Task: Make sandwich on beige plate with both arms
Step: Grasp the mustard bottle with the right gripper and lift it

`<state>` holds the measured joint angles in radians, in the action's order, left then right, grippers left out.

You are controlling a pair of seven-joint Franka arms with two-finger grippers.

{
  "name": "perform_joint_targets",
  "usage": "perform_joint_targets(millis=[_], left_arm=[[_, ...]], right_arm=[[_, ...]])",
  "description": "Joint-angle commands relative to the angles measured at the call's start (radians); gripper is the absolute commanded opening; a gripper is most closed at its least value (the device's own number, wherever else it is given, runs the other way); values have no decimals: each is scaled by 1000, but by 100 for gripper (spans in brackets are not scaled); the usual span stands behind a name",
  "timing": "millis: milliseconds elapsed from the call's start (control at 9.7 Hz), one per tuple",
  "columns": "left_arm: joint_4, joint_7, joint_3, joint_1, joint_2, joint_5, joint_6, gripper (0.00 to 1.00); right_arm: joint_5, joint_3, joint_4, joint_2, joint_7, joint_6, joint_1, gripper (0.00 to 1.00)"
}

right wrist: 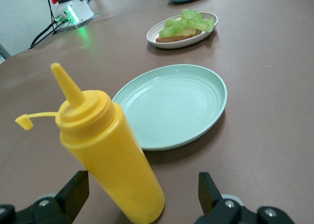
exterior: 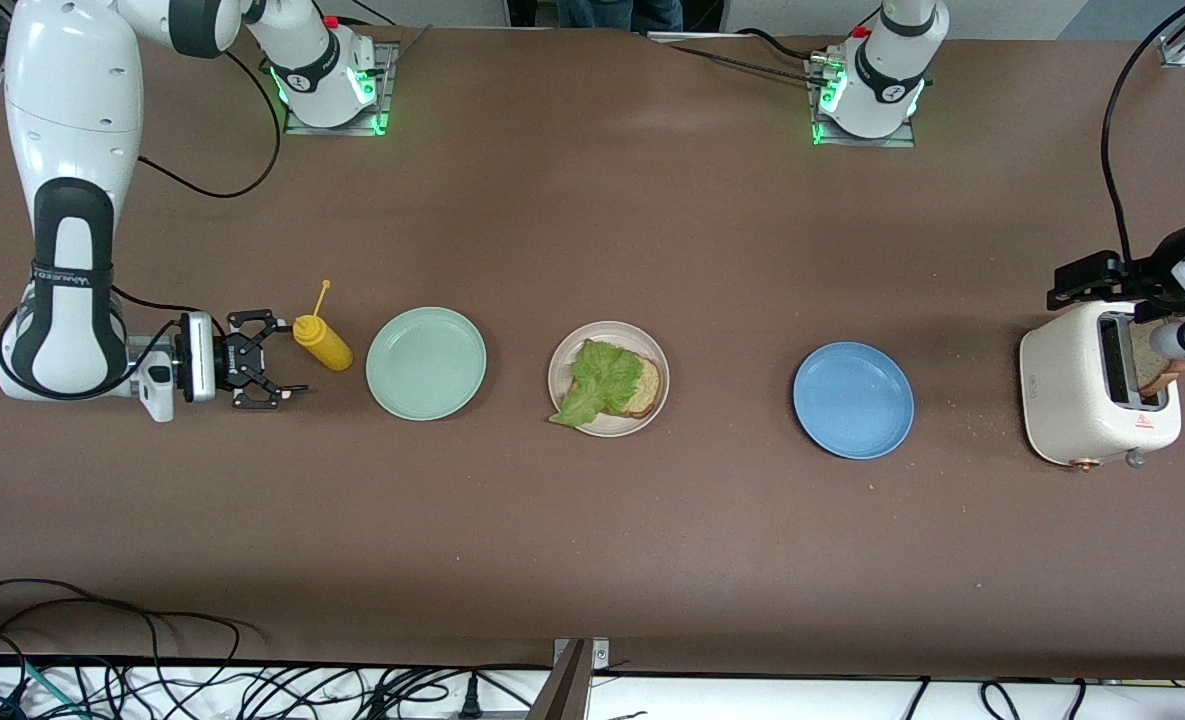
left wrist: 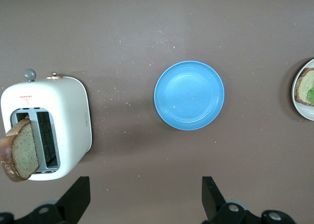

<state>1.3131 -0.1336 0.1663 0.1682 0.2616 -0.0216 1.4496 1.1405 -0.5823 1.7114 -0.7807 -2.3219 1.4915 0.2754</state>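
Lettuce overhangs beige plate rim; left claw open above toaster, right claw open beside mustard bottle.

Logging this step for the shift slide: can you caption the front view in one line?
Bread slice and lettuce on beige plate; open right gripper beside mustard bottle; left gripper above toaster.

Robot lab, bolted arm bases, loose cables

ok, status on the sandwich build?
Left hand open over toaster, second bread slice still in its slot. Right hand open at mustard bottle. Beige plate: bread plus lettuce.
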Motion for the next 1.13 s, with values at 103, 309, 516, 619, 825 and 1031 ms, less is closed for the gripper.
perform_joint_targets(millis=[103, 309, 516, 619, 825, 1031], left_arm=[[2, -15, 2, 4, -2, 22, -5, 100], [2, -14, 2, 1, -1, 22, -5, 100], [5, -15, 2, 1, 1, 22, -5, 100], [3, -14, 2, -3, 1, 22, -5, 100], [5, -15, 2, -1, 2, 22, -5, 100], [5, -15, 2, -3, 4, 22, -5, 100]], right_arm=[[45, 24, -6, -50, -106, -22, -15, 98], [73, 45, 2, -68, -142, -42, -35, 96], [74, 52, 8, -78, -189, -57, -44, 94], [88, 52, 8, -78, -200, -80, -47, 86], [90, 53, 10, -78, -200, -103, -48, 68], [90, 56, 10, -78, -200, -117, -53, 34]])
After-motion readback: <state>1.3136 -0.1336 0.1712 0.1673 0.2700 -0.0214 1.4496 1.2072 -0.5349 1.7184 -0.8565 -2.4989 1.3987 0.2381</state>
